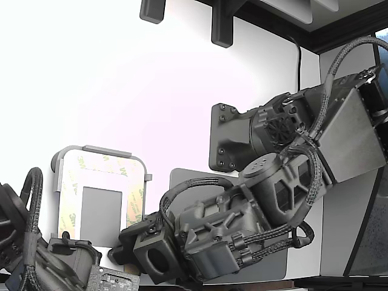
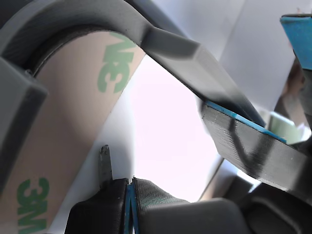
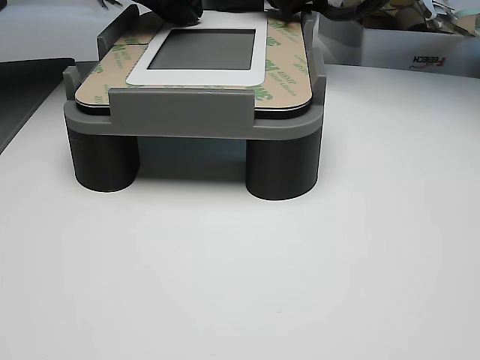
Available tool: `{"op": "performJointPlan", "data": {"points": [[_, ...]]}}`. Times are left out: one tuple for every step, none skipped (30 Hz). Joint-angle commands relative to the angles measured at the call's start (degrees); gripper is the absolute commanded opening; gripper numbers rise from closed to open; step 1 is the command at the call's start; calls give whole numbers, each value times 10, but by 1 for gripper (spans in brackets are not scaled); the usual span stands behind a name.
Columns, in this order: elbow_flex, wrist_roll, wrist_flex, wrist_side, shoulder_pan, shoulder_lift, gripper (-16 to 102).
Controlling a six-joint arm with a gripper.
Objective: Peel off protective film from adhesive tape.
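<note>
The protective film (image 2: 63, 146), peach with green 3M logos, lies in strips around a grey window (image 3: 202, 49) on the light-grey tray (image 3: 180, 112). The adhesive tape stays covered beneath it. In the exterior view the tray (image 1: 100, 150) sits at lower left, with film (image 1: 134, 200) along its right side. My gripper (image 2: 129, 200) is shut, its blue pads pressed together, right beside the film's edge; a thin metal tip (image 2: 104, 163) sticks up from it. Whether film is pinched between the pads is hidden. The gripper (image 1: 127, 237) sits at the tray's near right corner.
A second arm (image 1: 30, 248) with cabling is at the exterior view's lower left. A grey mat (image 1: 194, 182) lies under my arm. A grey slab with a blue edge (image 2: 248, 141) looms close in the wrist view. Boxes (image 3: 420, 52) stand behind the tray's raised stand (image 3: 281, 169).
</note>
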Motion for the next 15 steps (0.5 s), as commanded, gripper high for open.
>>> {"op": "performJointPlan", "data": {"points": [[-18,1,-1,-2,-5,9,-11],[-18,2,0,-2,-5,9,-11],[-18,3,2,-2,-4,9,-11],[-19,3,3,-2,-4,9,-11],[-20,3,4,-2,-4,9,-11],[-22,4,7,-2,-4,9,-11],[-23,4,8,-2,-4,9,-11],[-23,4,9,-2,-4,9,-11],[-23,5,10,-3,-3,9,-11],[-23,6,10,-4,-3,9,-11],[-23,7,10,-4,-3,9,-11],[-23,8,10,-4,-3,9,-11],[-22,8,10,-4,-3,9,-11],[-22,9,10,-4,-3,9,-11],[-22,9,10,-4,-3,9,-11]]}}
